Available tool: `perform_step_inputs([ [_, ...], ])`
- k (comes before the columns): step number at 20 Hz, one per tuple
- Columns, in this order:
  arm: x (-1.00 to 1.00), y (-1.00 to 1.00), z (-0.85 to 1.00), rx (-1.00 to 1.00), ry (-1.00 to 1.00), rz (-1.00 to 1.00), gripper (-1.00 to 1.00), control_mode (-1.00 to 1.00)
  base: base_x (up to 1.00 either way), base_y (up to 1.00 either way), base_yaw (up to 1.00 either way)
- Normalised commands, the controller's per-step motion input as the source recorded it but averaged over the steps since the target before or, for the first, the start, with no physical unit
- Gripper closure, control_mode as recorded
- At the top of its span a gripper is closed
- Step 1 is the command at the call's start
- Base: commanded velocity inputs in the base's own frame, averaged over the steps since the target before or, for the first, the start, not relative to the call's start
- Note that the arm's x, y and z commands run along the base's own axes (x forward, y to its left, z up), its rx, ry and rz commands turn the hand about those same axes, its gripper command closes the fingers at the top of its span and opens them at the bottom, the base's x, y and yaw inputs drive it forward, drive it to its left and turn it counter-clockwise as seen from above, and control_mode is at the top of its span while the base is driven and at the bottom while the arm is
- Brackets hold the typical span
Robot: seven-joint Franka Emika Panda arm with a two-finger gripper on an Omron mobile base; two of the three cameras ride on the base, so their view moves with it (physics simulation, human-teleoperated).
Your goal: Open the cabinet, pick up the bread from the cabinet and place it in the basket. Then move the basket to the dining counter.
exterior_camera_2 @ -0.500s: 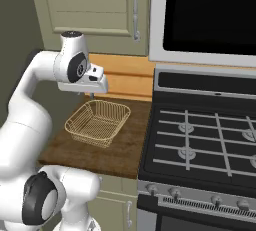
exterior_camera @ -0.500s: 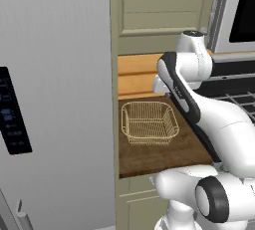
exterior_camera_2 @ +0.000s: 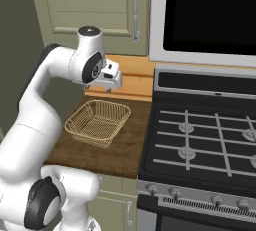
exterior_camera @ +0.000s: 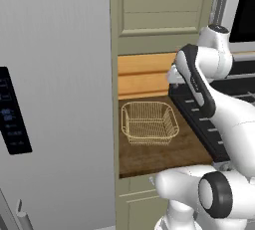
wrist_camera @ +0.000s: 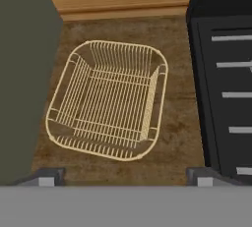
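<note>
The olive-beige cabinet (exterior_camera: 164,5) (exterior_camera_2: 95,5) hangs over the counter. Its panelled door is closed, and its curved silver handle (exterior_camera_2: 137,10) is at the door's right edge. The bread is hidden. The pale gold wire basket (exterior_camera: 149,122) (exterior_camera_2: 97,122) (wrist_camera: 108,98) sits empty on the dark wood kitchen countertop (exterior_camera_2: 125,150). My gripper (exterior_camera_2: 113,86) (wrist_camera: 125,174) hovers above the basket, pointing down. It is open, with nothing between its two fingertips (wrist_camera: 47,177). The dining counter is out of view.
A black stove (exterior_camera_2: 200,135) with grates borders the countertop on the right, and a dark microwave (exterior_camera_2: 205,10) hangs above it. The grey fridge (exterior_camera: 55,99) walls the left side. A light wood backsplash (exterior_camera: 144,74) runs behind the basket.
My arm's upper joint and hand have shifted a little right and up, toward the cabinet handle side. The basket has not moved, and the cabinet door stays closed.
</note>
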Motion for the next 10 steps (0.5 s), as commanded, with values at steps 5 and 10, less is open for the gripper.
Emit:
perform_step_inputs([
  [5,0.29,-0.57,0.89,0.0,-0.35,-0.13,-1.0,-1.0,0.0,0.0,0.0],
  [10,0.43,-0.3,1.0,-0.12,-0.14,-0.01,-1.0,-1.0,0.0,0.0,0.0],
])
